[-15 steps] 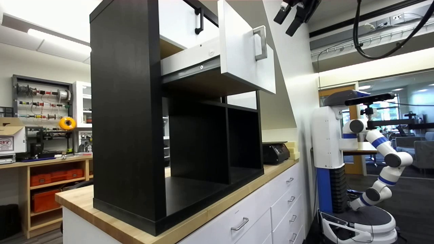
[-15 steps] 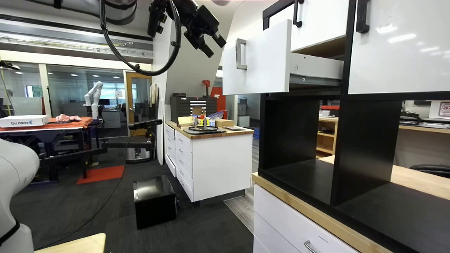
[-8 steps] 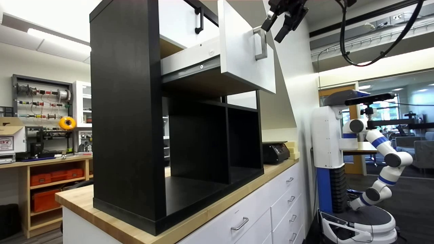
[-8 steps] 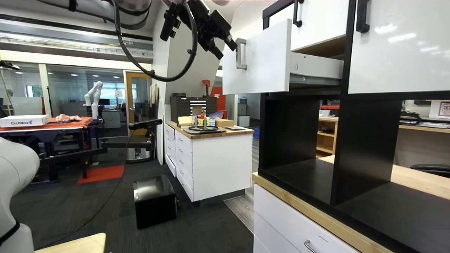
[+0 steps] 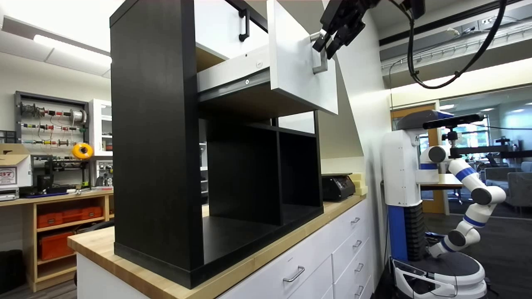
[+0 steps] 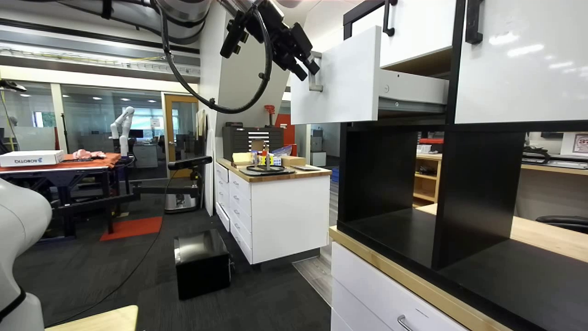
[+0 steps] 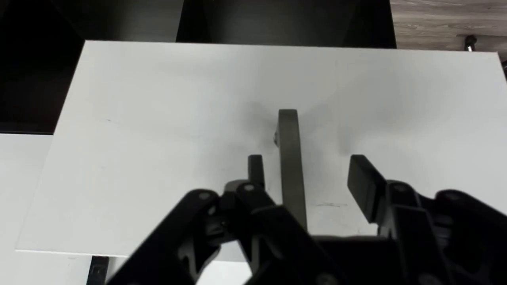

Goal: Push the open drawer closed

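High on the black shelf unit (image 5: 149,145), the white drawer (image 6: 344,94) juts past its front edge, open room beneath.
Pincer (image 7: 307,174) hangs before the drawer's front, fingers (image 7: 364,190) apart; in the wrist view the grey handle (image 7: 291,166) shows between them, touch cannot be told. Unit stands close to the edge of the wooden counter (image 5: 95,237).

In an exterior view, a light (image 5: 72,49) glows and a bench (image 5: 62,198) stands far left; seats (image 5: 519,189) show behind glass (image 5: 511,104) far right. In an exterior view, a red mat (image 6: 138,228) lies on dark carpet (image 6: 151,285) at left, with a white cabinet (image 6: 289,216) and a door (image 6: 169,124) to its right.
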Action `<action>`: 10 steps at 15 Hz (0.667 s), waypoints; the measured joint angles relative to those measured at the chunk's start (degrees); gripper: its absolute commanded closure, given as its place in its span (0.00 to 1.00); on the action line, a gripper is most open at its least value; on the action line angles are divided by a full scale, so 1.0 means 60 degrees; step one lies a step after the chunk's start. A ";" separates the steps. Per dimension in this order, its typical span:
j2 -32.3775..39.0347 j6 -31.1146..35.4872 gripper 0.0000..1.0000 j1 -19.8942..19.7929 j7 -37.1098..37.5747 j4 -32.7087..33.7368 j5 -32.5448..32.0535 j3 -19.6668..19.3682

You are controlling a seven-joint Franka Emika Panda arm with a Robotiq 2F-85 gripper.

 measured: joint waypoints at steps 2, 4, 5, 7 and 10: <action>0.0008 0.0114 0.86 0.0000 -0.0004 0.0001 0.0000 -0.0043; 0.0045 0.0256 0.96 -0.0001 -0.0014 0.0001 0.0000 -0.0117; 0.0071 0.0335 0.98 -0.0001 -0.0019 0.0000 0.0000 -0.0152; 0.0107 0.0427 0.95 0.0000 -0.0057 -0.0007 -0.0005 -0.0171; 0.0121 0.0464 0.95 0.0000 -0.0077 -0.0011 -0.0006 -0.0149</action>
